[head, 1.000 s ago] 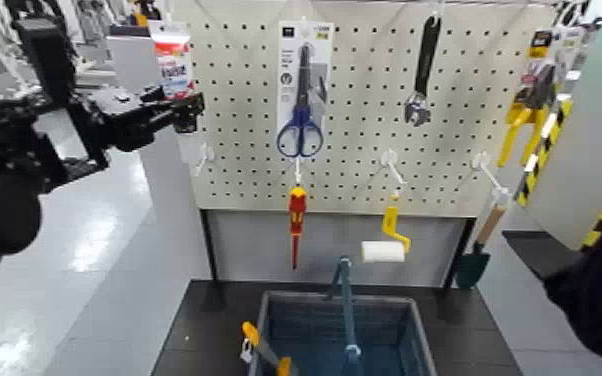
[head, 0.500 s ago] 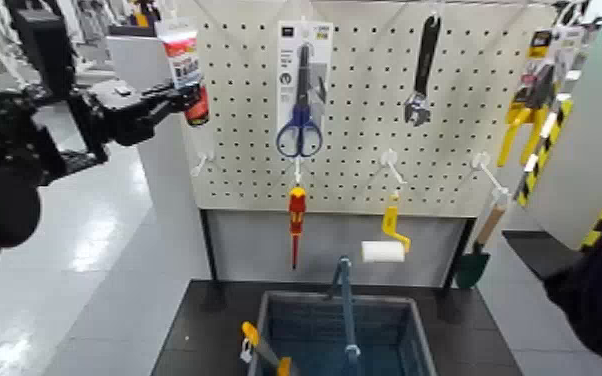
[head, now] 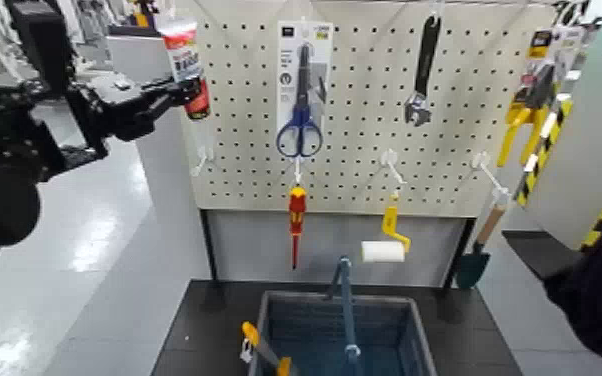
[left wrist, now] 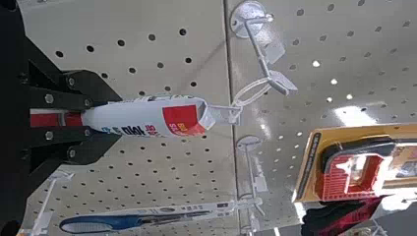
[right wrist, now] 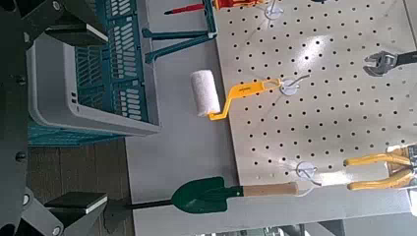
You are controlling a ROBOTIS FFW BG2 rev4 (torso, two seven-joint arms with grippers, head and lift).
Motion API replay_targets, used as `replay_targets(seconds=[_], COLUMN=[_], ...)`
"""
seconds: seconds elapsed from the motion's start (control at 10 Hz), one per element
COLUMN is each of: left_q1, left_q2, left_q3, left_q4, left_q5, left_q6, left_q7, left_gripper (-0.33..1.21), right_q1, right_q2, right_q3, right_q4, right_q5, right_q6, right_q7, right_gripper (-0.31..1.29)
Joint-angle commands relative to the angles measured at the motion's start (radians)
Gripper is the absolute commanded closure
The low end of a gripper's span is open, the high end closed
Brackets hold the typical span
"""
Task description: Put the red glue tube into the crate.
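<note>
At the upper left of the head view, the left gripper (head: 187, 97) is seen closed on the red glue tube (head: 184, 62), which is clamped near its lower end and held almost upright, tilted slightly, just in front of the white pegboard (head: 365, 100). In the left wrist view, the same tube (left wrist: 146, 116) is shown pinched between two black fingers (left wrist: 59, 98), its flat hang tab close to a white wire hook (left wrist: 258, 87); whether they touch cannot be told. The right gripper is not visible in the head view; its open fingers are seen at the left edge of the right wrist view.

Nearest the robot, low in the head view, the crate (head: 340, 335) is seen on a dark platform, its blue handle (head: 345, 305) upright. One yellow-handled tool (head: 262, 347) rests at its left edge.

Farther back, on the pegboard, these are hung: one pack of blue scissors (head: 301, 95), one red-and-yellow screwdriver (head: 296, 222), one small paint roller (head: 385, 242), one black wrench (head: 423, 70), one green trowel (head: 479, 250), and one pair of yellow-handled pliers (head: 527, 110). The tube is well apart from the crate, high above and to its left.
</note>
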Motion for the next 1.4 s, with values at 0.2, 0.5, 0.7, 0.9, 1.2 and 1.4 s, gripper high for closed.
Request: replay_targets(seconds=[0.2, 0.5, 0.7, 0.9, 1.2, 1.4], left_q1=[0.012, 0.035, 0.064, 0.111, 0.192, 0.233], left_q2=[-0.024, -0.048, -0.058, -0.067, -0.082, -0.085], left_q3=[-0.012, -0.039, -0.093, -0.139, -0.182, -0.211], left_q4=[-0.230, -0.273, -0.247, -0.218, -0.171, -0.120], left_q5=[0.069, 0.149, 0.223, 0.273, 0.332, 0.361], left_q6=[0.109, 0.139, 0.120, 0.105, 0.099, 0.114], left_q7=[0.045, 0.089, 0.126, 0.163, 0.192, 0.191], left_gripper=[1.20, 1.20, 1.20, 1.20, 1.20, 1.20], right_q1=[0.001, 0.001, -0.001, -0.001, -0.001, -0.002], right_q2=[0.115, 0.110, 0.109, 0.109, 0.109, 0.107], right_q3=[0.000, 0.003, 0.006, 0.008, 0.008, 0.006], right_q4=[-0.002, -0.003, -0.003, -0.003, -0.003, -0.002], right_q5=[0.001, 0.001, 0.001, 0.001, 0.000, 0.000], right_q6=[0.002, 0.011, 0.014, 0.014, 0.015, 0.015], right_q7=[0.000, 0.001, 0.001, 0.001, 0.001, 0.006], right_gripper=[0.17, 0.17, 0.17, 0.17, 0.17, 0.17])
